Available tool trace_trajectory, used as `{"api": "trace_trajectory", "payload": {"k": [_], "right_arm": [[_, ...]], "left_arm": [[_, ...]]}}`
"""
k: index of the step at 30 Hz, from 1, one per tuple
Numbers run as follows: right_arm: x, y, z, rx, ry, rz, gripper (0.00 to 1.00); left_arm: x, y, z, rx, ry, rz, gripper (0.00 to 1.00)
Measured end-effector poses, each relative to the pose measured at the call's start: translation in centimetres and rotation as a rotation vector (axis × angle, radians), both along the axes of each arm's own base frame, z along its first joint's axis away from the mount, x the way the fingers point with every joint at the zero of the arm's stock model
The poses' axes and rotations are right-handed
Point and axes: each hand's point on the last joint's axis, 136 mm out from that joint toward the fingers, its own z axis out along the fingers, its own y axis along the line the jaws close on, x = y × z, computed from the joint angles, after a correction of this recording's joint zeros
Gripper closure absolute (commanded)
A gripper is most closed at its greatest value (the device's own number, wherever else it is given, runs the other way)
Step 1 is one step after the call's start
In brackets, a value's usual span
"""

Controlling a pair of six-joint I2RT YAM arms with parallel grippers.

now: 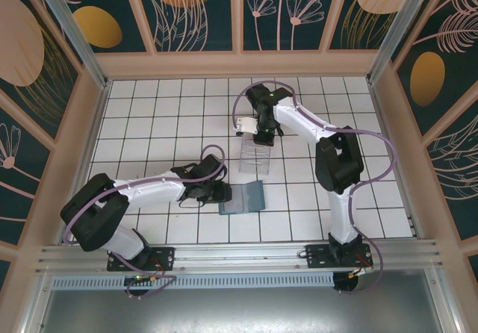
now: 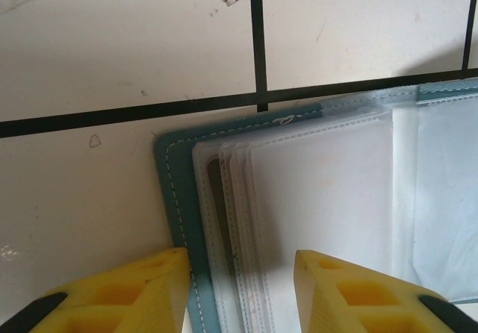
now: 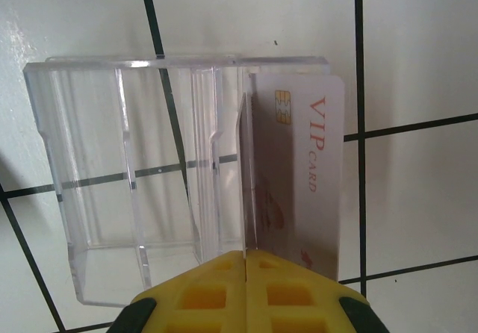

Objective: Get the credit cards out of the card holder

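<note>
left gripper (image 2: 240, 292): fingers apart, straddling the holder (image 2: 179, 198) edge and its clear sleeves (image 2: 321, 198), gripping nothing. right gripper (image 3: 246, 277): jaws closed at the pale card's (image 3: 306, 176) near edge, at the right end of the tray (image 3: 112, 169) (pinched or merely touching, cannot tell). risks: left fingers closing on several sleeves and lifting the whole holder; card tipping off the tray if let go askew. left wrist view resolves a dark strip (image 2: 214, 198) inside one sleeve, possibly a card; top view adds the layout, holder open near the tray.

Teal card holder (image 2: 179, 198); whitish, red-lettered card (image 3: 306, 161)
</note>
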Motion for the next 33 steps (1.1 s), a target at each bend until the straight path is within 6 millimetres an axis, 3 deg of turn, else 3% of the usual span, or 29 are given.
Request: {"api": "trace_trajectory", "payload": {"k": [7,17,28,33], "right_arm": [[0.0,0.4,0.3,0.005,-0.008,0.006,0.75],[1.4,1.1,1.2,0.028,-0.099,-0.003,0.65],[2.2,0.8,5.7,0.105,-0.270,-0.075,0.62],[1.4,0.8,6.0,0.133,-0.277,-0.100,0.61]], "left_arm": [[0.0,0.0,0.0,-0.001,-0.001,0.000,0.57],[0.0,0.0,0.0,-0.003,-0.002,0.000,0.57],[0.2,0.0,0.1,0.000,-0.010,0.003,0.58],[0.3,0.2,0.0,0.007,-0.018,0.008,0.58]]}}
